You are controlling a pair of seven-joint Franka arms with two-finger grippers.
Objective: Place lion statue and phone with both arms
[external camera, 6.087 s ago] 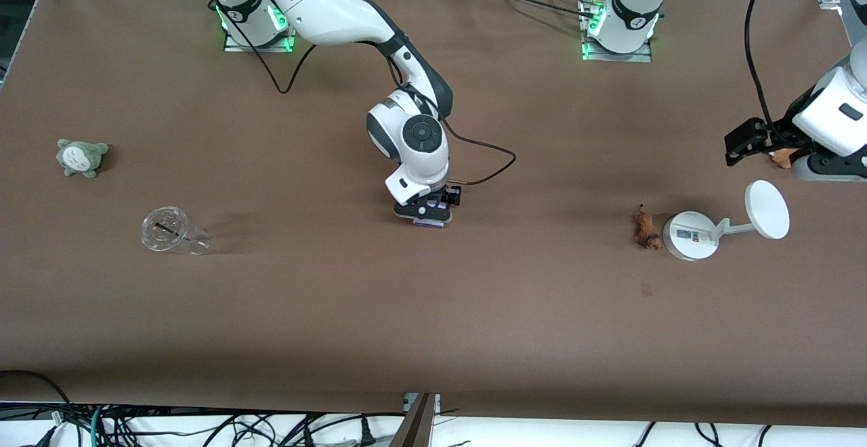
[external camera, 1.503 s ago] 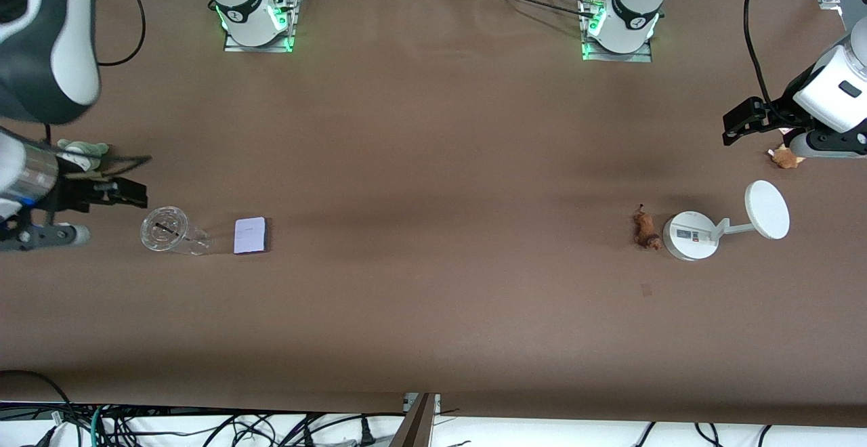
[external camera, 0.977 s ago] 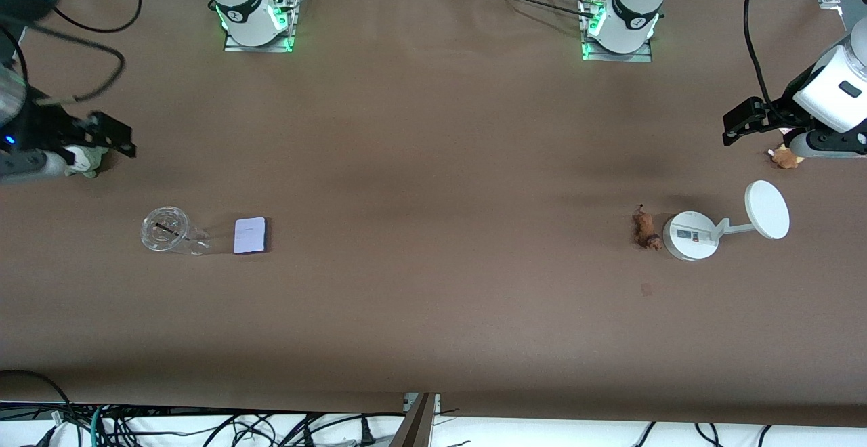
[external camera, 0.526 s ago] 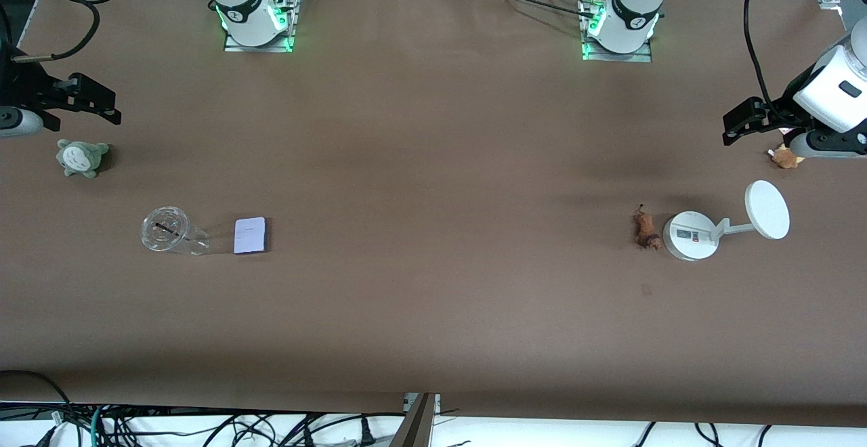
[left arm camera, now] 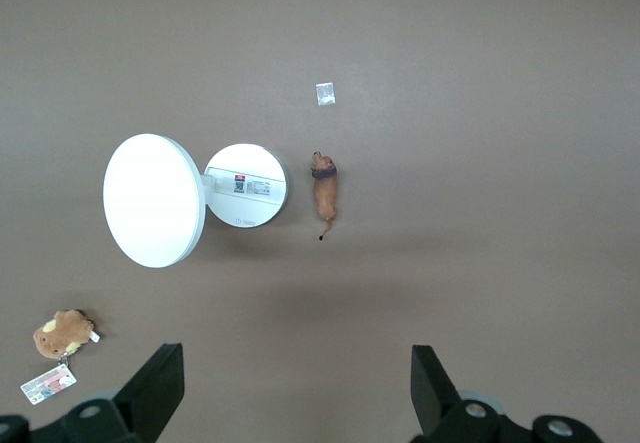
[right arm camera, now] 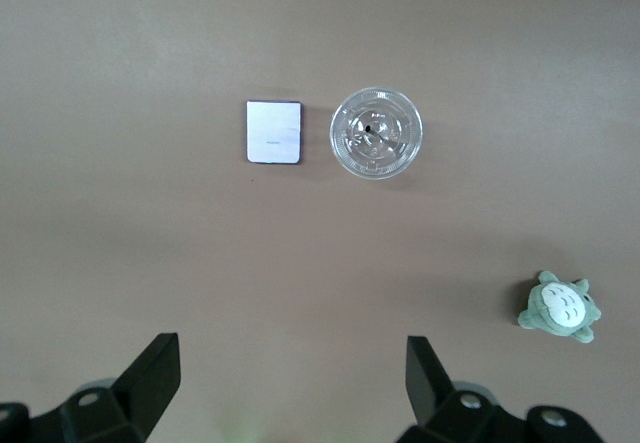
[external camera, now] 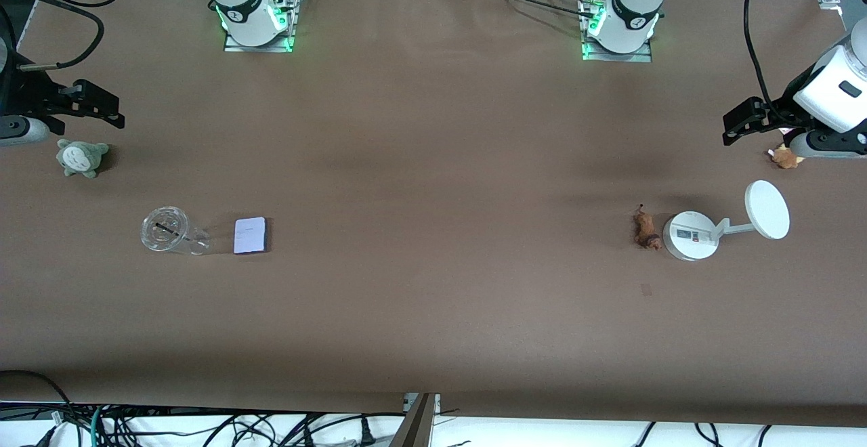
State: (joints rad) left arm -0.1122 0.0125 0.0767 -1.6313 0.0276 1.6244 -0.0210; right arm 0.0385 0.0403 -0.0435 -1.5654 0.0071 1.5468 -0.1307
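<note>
The right gripper [external camera: 101, 105] hangs in the air with its two fingers spread wide and nothing between them, at the right arm's end of the table [external camera: 433, 298]. Just beside it, a little nearer to the front camera, sits a grey-green plush toy [external camera: 81, 157]. Nearer to the camera again stands a clear plastic cup [external camera: 168, 231], and the phone [external camera: 250, 235] lies flat on the table just beside the cup, on the side away from this gripper. In the right wrist view the phone [right arm camera: 273, 132] and the cup [right arm camera: 376, 134] are close together but not touching.

The left gripper [external camera: 738, 122] is also up in the air, at the left arm's end of the table, fingers spread and empty. Close under it lies a tan plush toy [external camera: 786, 157]. Nearer to the front camera from this gripper stands a white stand [external camera: 691, 236] with a round disc. The lion statue [external camera: 645, 228] lies on the table just beside the base of the stand, on the side toward the right arm's end. The left wrist view shows a narrow gap between the lion statue [left arm camera: 324, 192] and the base [left arm camera: 247, 185].
</note>
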